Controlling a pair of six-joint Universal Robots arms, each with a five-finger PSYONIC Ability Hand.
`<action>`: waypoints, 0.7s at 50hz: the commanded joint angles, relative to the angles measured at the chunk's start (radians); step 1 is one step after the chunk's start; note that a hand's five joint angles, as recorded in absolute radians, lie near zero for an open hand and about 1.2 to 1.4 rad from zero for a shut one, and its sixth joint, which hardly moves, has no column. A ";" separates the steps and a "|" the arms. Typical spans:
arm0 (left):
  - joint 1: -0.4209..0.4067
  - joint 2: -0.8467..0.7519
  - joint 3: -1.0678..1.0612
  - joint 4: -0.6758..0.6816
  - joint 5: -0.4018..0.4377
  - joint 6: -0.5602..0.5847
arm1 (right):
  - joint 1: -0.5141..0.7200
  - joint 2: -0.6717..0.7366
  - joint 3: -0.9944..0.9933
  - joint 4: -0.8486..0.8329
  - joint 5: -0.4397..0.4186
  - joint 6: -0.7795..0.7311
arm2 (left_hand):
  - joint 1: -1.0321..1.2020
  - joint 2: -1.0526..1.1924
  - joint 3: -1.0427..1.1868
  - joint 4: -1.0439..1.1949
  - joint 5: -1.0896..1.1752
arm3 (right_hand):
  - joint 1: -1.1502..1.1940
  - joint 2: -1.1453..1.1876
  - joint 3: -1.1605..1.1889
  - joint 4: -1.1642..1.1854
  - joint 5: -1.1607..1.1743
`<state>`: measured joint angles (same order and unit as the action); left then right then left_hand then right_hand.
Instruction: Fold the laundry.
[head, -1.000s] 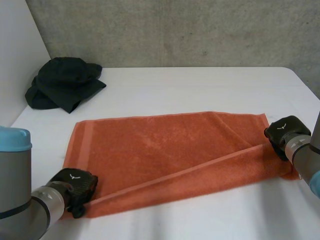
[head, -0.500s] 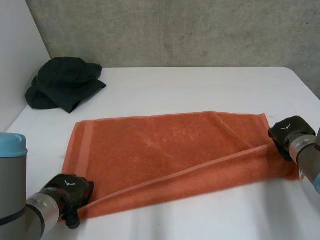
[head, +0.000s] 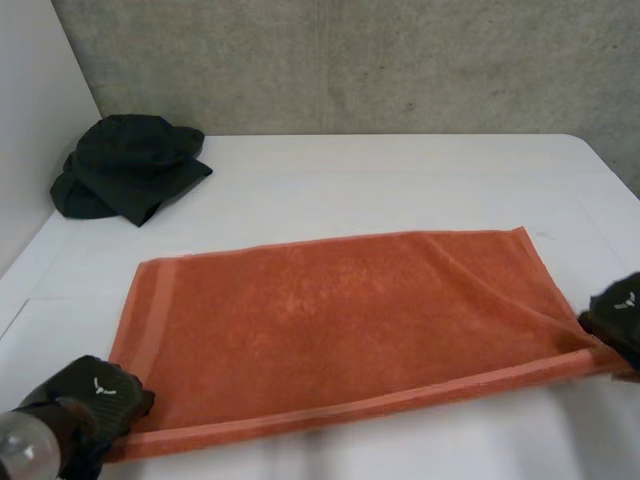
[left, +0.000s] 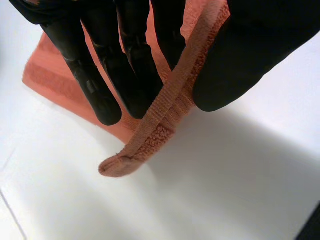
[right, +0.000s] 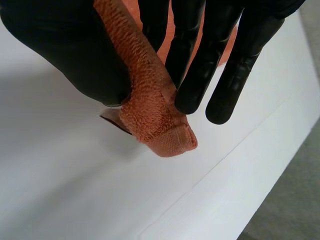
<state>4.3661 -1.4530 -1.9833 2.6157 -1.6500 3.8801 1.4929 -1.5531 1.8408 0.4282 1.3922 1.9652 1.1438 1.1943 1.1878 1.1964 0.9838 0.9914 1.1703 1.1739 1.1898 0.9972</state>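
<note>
Both hands have drawn back towards me since a second ago, and the orange towel (head: 340, 320) has come with them. Its near edge, which ran slanting across the cloth before, now is held almost straight along the near side of the white table (head: 400, 180). The towel's far part lies on the table, while both hands hold its near edge up off it, long side running left to right in my head view. A slanting crease runs from near its far right corner down to the right hand.

My left hand (head: 92, 392) is at the towel's near left corner. In its wrist view I see the hem pinched between the thumb (left: 250, 55) and the straight fingers (left: 125, 75), so it is gripping the cloth. The very tip of the corner hangs just past the fingertips.

My right hand (head: 620, 320) is at the near right corner. Its wrist view shows the same kind of hold: the bunched edge of the towel is clamped between thumb and straight fingers, and a rounded end of cloth sticks out beyond them above the table.

A heap of black garments (head: 130, 165) lies at the far left of the table, well apart from the towel, and a grey concrete wall (head: 350, 60) stands behind
</note>
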 joint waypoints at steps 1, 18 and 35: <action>0.020 0.022 0.049 0.013 0.004 0.099 | -0.126 -0.053 0.017 0.060 -0.090 -0.095 | 0.252 0.202 0.208 0.200 0.238 | 0.405 0.226 0.222 0.207 0.225; 0.041 -0.549 0.435 0.541 -0.039 0.071 | 0.206 0.396 -0.348 -0.416 0.160 0.100 | 0.252 0.202 0.208 0.200 0.238 | 0.405 0.226 0.222 0.207 0.225; -0.048 -0.837 0.666 0.825 -0.079 0.062 | 0.303 0.794 -0.818 -0.494 0.318 0.139 | -0.969 -1.020 -1.013 -1.022 -0.984 | -0.817 -0.996 -0.999 -1.015 -0.997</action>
<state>4.3662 -2.2700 -1.3236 3.3453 -1.7337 3.9466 1.7775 -0.8261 1.1353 -0.0454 1.6507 2.0695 0.7454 0.8233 0.8438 0.8503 0.6413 0.7285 0.9093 0.9298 0.9315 0.7487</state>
